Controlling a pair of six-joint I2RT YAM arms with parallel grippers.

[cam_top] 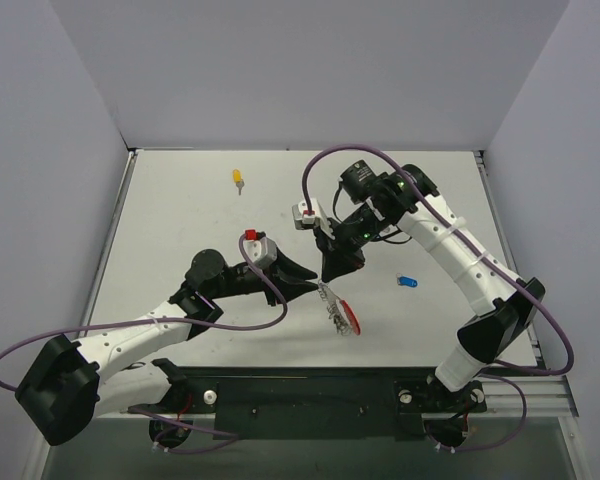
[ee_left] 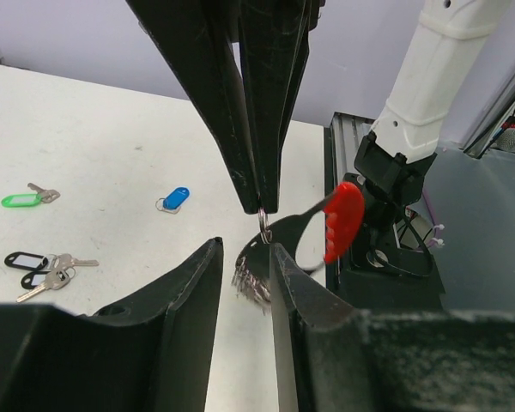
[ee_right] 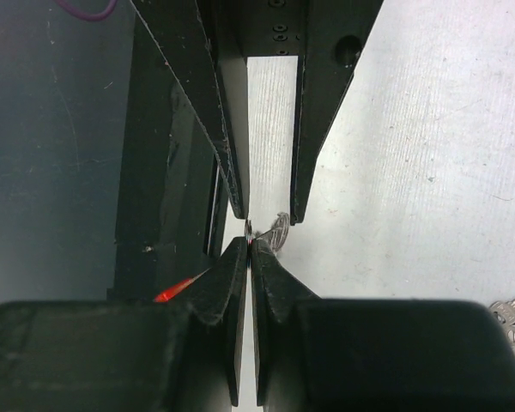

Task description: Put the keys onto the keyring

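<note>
My right gripper is shut on the keyring, pinching its thin silver loop and holding it well above the table. In the right wrist view the fingertips meet on the wire. The keyring's red arc hangs to the right in the left wrist view, and its small silver pieces dangle between the fingers of my left gripper, which is open and empty. The blue key lies on the table to the right of both grippers; it also shows in the left wrist view.
A yellow key lies at the back left of the table. A green key and black keys lie on the table in the left wrist view. The right arm's base stands at the front right edge of the table.
</note>
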